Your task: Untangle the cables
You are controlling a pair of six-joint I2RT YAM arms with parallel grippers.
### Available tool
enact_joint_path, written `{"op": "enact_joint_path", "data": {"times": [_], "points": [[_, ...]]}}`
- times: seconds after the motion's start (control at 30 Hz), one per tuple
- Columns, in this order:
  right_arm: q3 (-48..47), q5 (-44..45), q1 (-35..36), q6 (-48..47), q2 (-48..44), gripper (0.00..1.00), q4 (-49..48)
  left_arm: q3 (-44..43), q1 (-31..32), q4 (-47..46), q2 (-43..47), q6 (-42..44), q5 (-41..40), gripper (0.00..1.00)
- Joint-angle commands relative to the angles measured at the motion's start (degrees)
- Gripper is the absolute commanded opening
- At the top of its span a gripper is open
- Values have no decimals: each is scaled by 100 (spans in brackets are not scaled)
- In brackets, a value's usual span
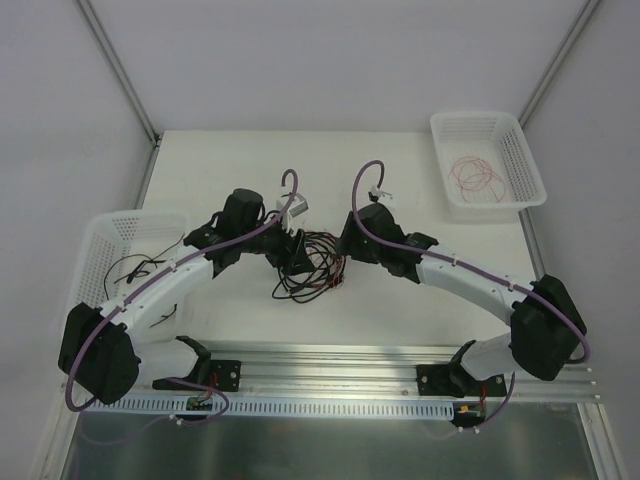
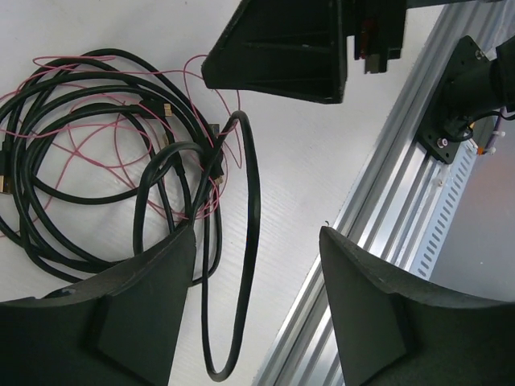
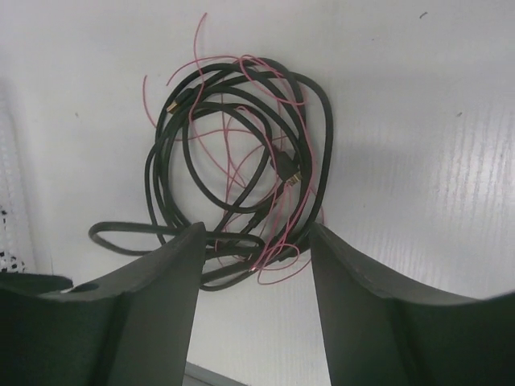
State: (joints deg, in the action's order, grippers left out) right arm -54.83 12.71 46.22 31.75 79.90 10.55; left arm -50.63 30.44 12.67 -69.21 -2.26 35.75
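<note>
1. The work stood at the picking-apart step. The cables lay in one loose heap at the middle of the counter, between the two arms and just short of the near rail.
2. The left tool hung over the heap with its jaws apart. One long black loop ran between them, but nothing was pinched.
3. The right tool was also spread wide, clamped on nothing, with the near edge of the heap lying under its gap.
4. The heap was a rough coil, so as a whole it pointed nowhere. Only the black loop had a clear long axis: a narrow hairpin running along the left tool's gap, its closed bend towards the wrist.
5. The red wire threaded through the black turns, its ends straying past the coil.
6. The side baskets, left and right, each held some wire already.
7. The next move probably called for closing on that free loop and drawing it out slowly while the other tool pinned the coil.
</note>
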Motion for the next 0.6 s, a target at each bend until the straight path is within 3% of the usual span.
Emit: {"op": "enact_joint_path", "data": {"times": [0.0,0.17,0.23,0.33,0.37,0.4,0.47,0.57], "points": [[25,496,63,525,254,57,-176,9,146,-159,-49,165,-199,63],[86,539,133,789,702,52,-289,-17,252,-150,-189,147,-252,54],[139,548,186,885,781,46,-290,-26,296,-150,-224,121,-235,42],[235,645,186,964,861,34,-238,-52,296,-150,-172,86,-261,13],[253,758,186,974,826,21,-133,-43,305,-150,-120,77,-287,7],[279,846,195,982,782,15,-62,-52,305,-150,-76,68,-305,1],[306,1119,195,878,642,3,244,-43,287,-168,144,77,-419,0],[341,1602,160,615,413,1,718,-8,270,-168,662,77,-612,0]]}}
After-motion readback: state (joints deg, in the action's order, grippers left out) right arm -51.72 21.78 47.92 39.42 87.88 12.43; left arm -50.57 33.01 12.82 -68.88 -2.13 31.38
